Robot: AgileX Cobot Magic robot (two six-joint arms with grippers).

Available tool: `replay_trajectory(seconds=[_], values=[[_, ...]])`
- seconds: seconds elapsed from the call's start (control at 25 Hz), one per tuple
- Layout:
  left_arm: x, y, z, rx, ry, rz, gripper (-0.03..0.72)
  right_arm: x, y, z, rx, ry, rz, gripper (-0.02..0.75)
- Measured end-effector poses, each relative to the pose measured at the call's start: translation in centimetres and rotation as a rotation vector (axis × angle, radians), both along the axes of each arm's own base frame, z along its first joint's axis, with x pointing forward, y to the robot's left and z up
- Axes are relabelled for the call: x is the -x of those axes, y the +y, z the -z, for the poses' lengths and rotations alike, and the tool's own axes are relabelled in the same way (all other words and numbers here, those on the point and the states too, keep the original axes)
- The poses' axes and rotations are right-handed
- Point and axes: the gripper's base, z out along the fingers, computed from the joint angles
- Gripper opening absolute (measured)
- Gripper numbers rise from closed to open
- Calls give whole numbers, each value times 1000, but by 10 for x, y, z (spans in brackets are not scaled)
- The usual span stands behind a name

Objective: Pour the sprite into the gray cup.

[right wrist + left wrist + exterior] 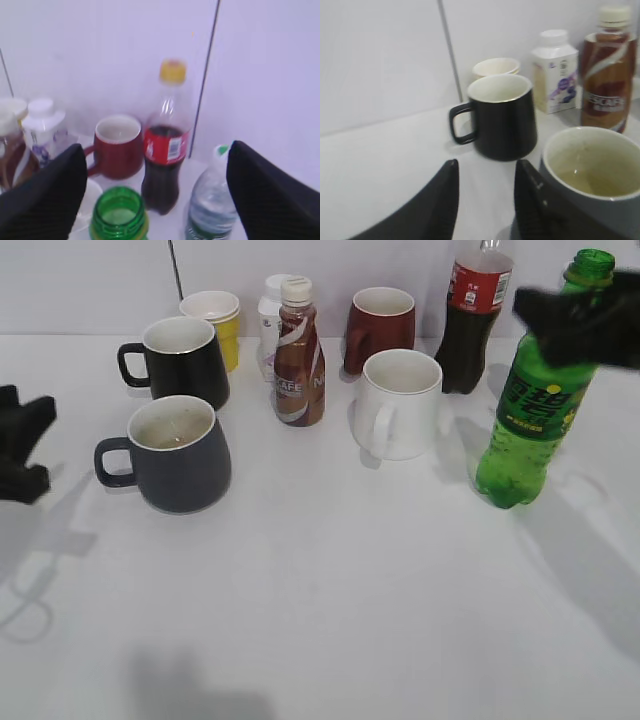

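Note:
The sprite (pixel 525 420), a tall green bottle with no cap, stands upright at the right of the table. Its open mouth shows low in the right wrist view (pixel 118 215). My right gripper (pixel 580 320) is open at the height of the bottle's neck, with its fingers (pixel 156 150) spread wide on either side of the mouth and not touching it. The gray cup (pixel 185 465) stands at the left with its handle pointing left; its cream inside looks stained (pixel 590 170). My left gripper (pixel 20 450) is open and empty, just left of the cup (pixel 487 165).
A black mug (pixel 185 360), a yellow cup (pixel 215 315), a white milk bottle (pixel 270 320) and a Nescafe bottle (pixel 298 360) stand behind the gray cup. A red mug (pixel 380 328), a white mug (pixel 400 405) and a cola bottle (pixel 475 320) stand near the sprite. A water bottle (pixel 212 205) stands behind it.

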Motion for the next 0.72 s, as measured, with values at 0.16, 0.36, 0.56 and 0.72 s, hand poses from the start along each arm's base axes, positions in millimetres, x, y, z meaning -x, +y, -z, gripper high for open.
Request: replay_trajectory(seconds=[0.16, 0.36, 0.56, 0.72], values=[[9, 8, -42, 53, 124, -67, 294, 14, -7, -57, 14, -2, 37, 659], [52, 16, -108, 82, 143, -31, 342, 61, -21, -105, 22, -52, 61, 650], [108, 30, -141, 88, 111, 2, 384, 125, -36, -122, 35, 5, 74, 635], [148, 39, -131, 46, 220, 23, 387, 175, -54, -111, 73, 193, 101, 626]])
